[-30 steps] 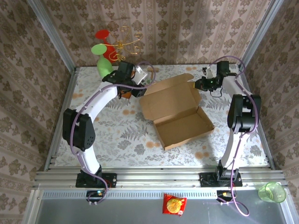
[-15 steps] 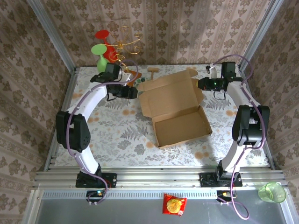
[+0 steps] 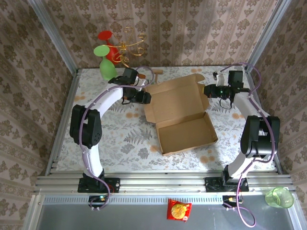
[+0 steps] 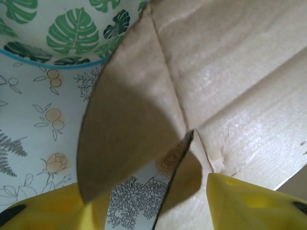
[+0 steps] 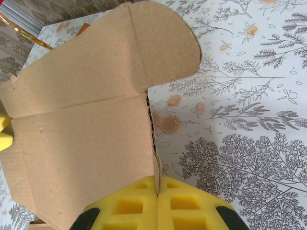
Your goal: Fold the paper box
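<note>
Damask wallpaper (image 3: 192, 28) closes in three sides of your workspace, with bare metal posts running up the two far corners. Your surface (image 3: 120, 143) is a pale cloth printed with ferns, flowers and trees. At its far left corner stand a green goblet (image 3: 102, 61) and a red one (image 3: 106, 38), beside a gold wire stand (image 3: 133, 39). On the grey ledge in front of the arm bases lie a red snack packet (image 3: 179, 210) and, off to the right, a green cup (image 3: 279, 197).

The paper box (image 3: 184, 129) sits open at the middle of the surface: its tray is nearest you and its lid is laid back toward the far wall, with rounded ear flaps at both sides.

Your left gripper (image 3: 144, 97) is at the lid's left corner. From its wrist camera the yellow fingers (image 4: 249, 201) stand wide apart, with the ear flap reaching down between them; you cannot tell whether either finger presses it.

Your right gripper (image 3: 207, 90) is at the lid's right side. Its yellow pads (image 5: 129, 206) are closed together, pinching the cardboard edge just below the right ear flap.
</note>
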You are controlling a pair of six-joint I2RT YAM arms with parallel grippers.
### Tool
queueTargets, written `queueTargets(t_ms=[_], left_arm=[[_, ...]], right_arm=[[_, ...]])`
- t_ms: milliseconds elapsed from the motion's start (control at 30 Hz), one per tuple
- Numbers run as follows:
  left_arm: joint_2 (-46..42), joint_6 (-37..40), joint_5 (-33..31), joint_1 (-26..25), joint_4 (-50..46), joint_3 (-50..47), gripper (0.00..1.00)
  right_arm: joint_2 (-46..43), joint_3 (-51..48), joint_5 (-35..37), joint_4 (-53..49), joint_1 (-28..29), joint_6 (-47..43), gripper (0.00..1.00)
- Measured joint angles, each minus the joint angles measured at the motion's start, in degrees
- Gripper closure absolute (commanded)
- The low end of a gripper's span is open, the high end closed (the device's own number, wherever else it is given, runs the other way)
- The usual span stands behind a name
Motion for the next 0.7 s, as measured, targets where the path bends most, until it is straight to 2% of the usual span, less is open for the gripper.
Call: queueTargets(t_ms=[100, 167, 200, 433, 567, 700], left_arm=[[0.3, -1.3, 0.1, -0.4, 0.4, 0.3, 0.73], [0.3, -2.5, -0.2, -1.1, 1.2, 0.4, 0.93], [0.3, -3.3, -0.3, -1.5, 1.5, 0.4, 0.99], [-0.1, -6.7, -5.0, -3.8, 2.1, 2.0, 1.0], [-0.1, -9.6, -11.9, -4.8, 2.7, 3.5, 1.0], [-1.4, -12.5, -19.3, -5.9, 7.4, 3.1, 1.0]], right_arm=[[-0.5, -1.4, 0.2, 2.1, 0.0, 0.8, 1.0], [-0.7, -2.5, 0.9, 3.8, 0.1, 1.7, 1.0], [-0.9, -3.1, 1.2, 4.6, 0.2, 2.1, 1.0], [-3.0, -9.0, 6.6, 13.7, 2.1, 8.1, 1.0], [-4.8, -12.1, 12.0, 21.9, 5.4, 12.2, 1.0], [-6.5, -16.8, 18.0, 32.2, 8.2, 17.3, 1.0]])
